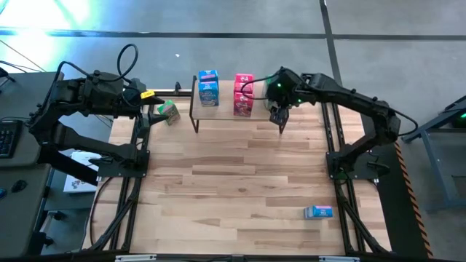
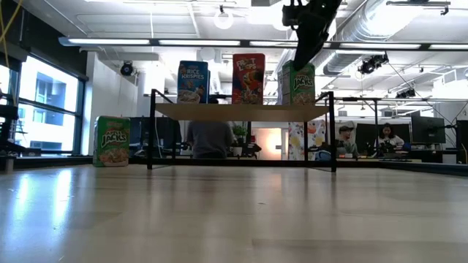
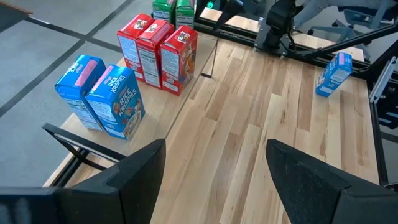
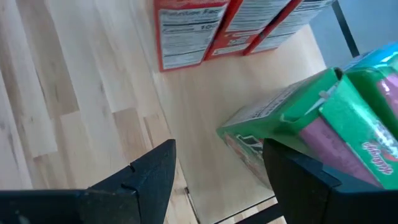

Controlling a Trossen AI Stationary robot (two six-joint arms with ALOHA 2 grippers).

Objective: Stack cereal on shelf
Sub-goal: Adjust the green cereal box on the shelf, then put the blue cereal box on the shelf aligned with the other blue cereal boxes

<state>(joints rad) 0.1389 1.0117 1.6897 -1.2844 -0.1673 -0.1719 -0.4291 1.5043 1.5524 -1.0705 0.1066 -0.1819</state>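
The shelf point(image 3: 186, 106) holds two blue boxes point(image 3: 102, 96), three red boxes point(image 3: 158, 53) and two green boxes point(image 3: 173, 10). One green box point(image 1: 169, 111) and one blue box point(image 1: 318, 212) sit on the wooden table point(image 1: 233, 189). Both grippers point(image 1: 281, 120) are partly open, holding nothing.

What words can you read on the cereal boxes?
"RICE KRISPIES": blue box on the shelf.
"FROOT LOOPS": red box on the shelf, partly blurred.
"APPLE JACKS": green box on the table, beside the shelf.
"KRISPIES": blue boxes, left wrist view.
Nutrition panels on red boxes: fine print too blurred.
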